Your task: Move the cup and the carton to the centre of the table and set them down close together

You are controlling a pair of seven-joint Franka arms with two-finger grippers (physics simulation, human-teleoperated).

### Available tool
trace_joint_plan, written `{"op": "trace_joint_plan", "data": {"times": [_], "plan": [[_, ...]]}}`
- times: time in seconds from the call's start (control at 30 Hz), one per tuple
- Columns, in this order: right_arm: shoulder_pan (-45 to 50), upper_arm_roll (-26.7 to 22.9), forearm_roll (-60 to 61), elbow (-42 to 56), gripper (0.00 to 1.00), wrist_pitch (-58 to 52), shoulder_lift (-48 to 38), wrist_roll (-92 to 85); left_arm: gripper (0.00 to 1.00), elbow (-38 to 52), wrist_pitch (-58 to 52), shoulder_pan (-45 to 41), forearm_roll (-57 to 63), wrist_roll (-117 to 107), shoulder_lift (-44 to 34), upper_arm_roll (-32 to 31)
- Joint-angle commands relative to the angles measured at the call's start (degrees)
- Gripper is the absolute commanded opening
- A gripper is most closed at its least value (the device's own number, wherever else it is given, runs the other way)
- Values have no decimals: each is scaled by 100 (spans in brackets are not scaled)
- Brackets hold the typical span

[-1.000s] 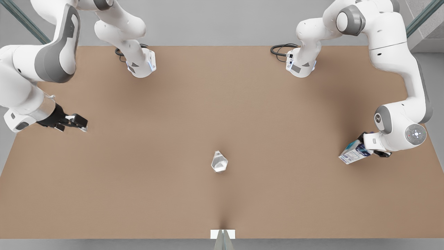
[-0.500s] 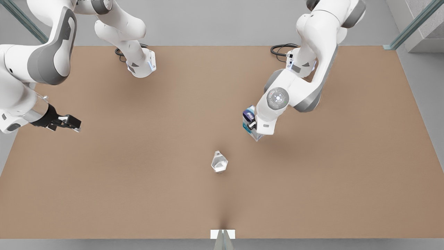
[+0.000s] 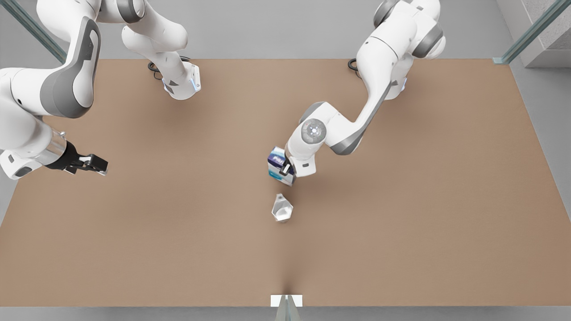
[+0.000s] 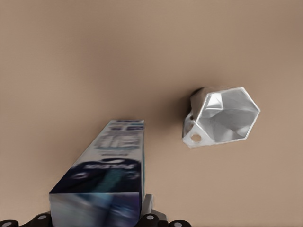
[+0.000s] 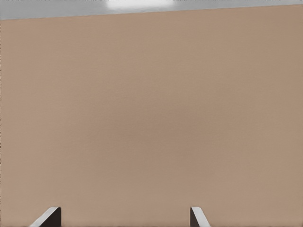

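The table [image 3: 401, 232] spans the whole front view, a plain brown slab. Above its centre the left gripper [image 3: 285, 170] holds the carton [image 3: 279, 166], fingers clamped on its upper end, so the box hangs upright with its base off the surface. The right gripper [image 3: 91, 163] waits far out at nine o'clock from the cup, near the table's edge, fingers spread with nothing between them (the right wrist view has both tips wide apart over bare tabletop). The cup [image 3: 282, 208] stands on the table at six o'clock from the carton, near but apart, mouth up. The carton looks light and stiff, with flat sides that suit a pinch across its narrow faces. The cup seems light, hard and faceted; gripping across two opposite flats should resist twisting.
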Motion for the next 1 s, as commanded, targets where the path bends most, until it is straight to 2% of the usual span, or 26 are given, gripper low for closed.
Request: {"op": "trace_joint_plan", "data": {"times": [0.0,0.03,0.2,0.23,0.53,0.63,0.67,0.7,0.73,0.77,0.97], "plan": [[1,1,0,0,100,0,0,0,69,-1,1,0,24,0,11,0],[1,-8,9,27,100,0,0,0,71,-1,1,-9,24,-9,29,0],[1,1,9,44,100,123,8,0,98,8,1,-44,24,-53,37,0],[1,1,9,44,100,158,8,0,100,8,1,-44,24,-53,37,0],[1,1,-26,53,100,290,0,-9,100,17,-96,-35,-12,-70,-59,8],[1,-8,-53,53,100,290,0,0,100,148,-982,44,-134,-35,-506,210],[1,-8,-61,44,100,290,0,0,100,342,-2035,551,-258,1399,-1121,738],[1,1,-61,44,100,290,8,0,100,658,-3144,1203,137,3986,-1290,791],[1,-8,-61,44,100,290,8,0,100,738,-3541,1747,918,6539,-1438,799],[1,1,-61,44,100,290,8,0,100,746,-3506,2127,1219,9285,-1527,1114],[1,1,-61,44,100,290,17,0,100,465,-3207,2514,1201,10090,-1879,1213]]}}
